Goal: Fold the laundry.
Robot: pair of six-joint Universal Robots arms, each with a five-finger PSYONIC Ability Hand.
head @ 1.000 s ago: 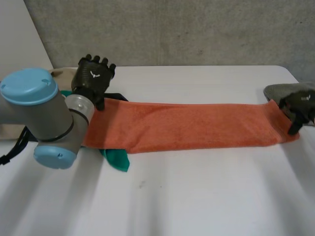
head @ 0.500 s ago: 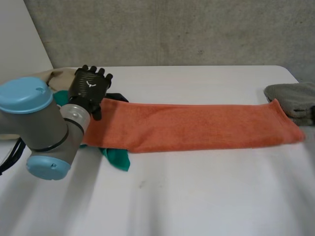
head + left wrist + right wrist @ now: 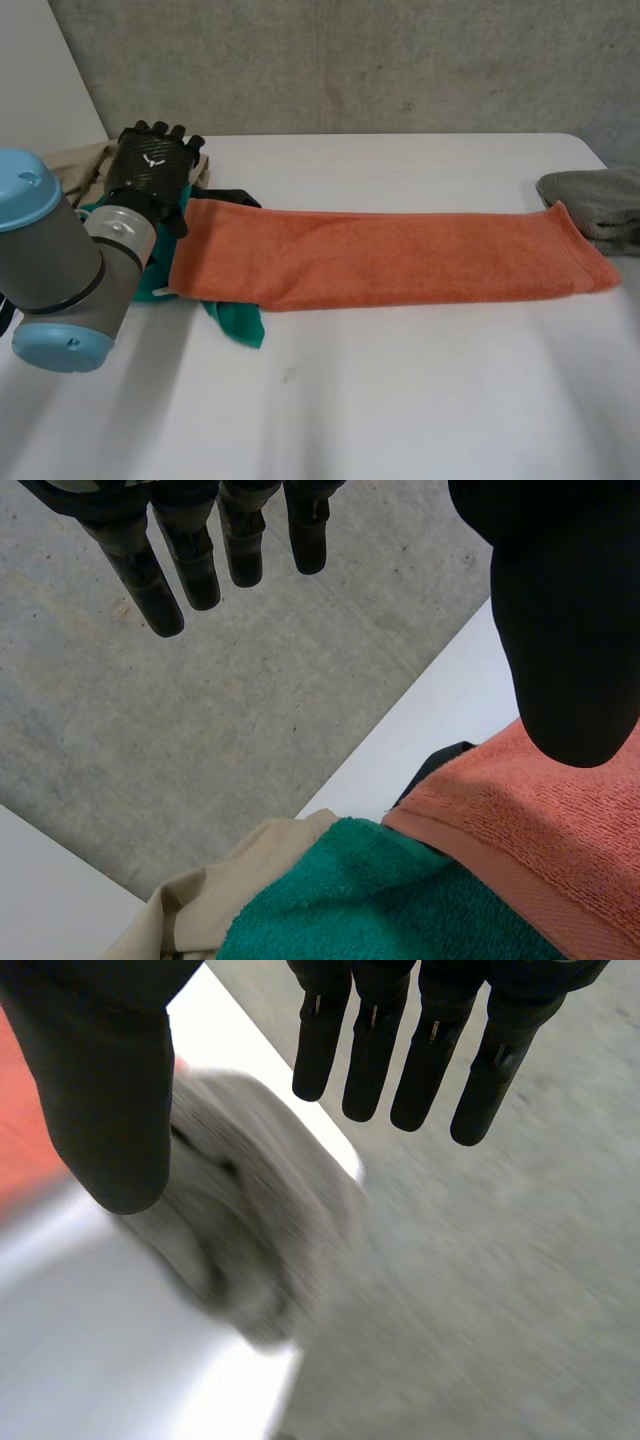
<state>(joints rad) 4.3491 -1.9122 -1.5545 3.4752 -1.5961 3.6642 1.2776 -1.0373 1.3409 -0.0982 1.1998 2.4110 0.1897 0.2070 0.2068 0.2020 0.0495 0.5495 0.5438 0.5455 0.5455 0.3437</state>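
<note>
I see orange towel laid flat lengthwise across table, nr L edge to R edge. L hand by far-L corner over green cloth, fingers straight, wide, holding nothing. R hand wide too, above grey cloth at R edge.

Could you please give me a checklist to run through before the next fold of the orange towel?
1. Left hand open and empty: ok.
2. Right hand open and empty: ok.
3. Towel spread flat on table: ok.
4. Towel's left end free of other laundry: not ok, it lies on the green cloth.
5. Towel's right end clear of grey cloth: cannot tell.
</note>
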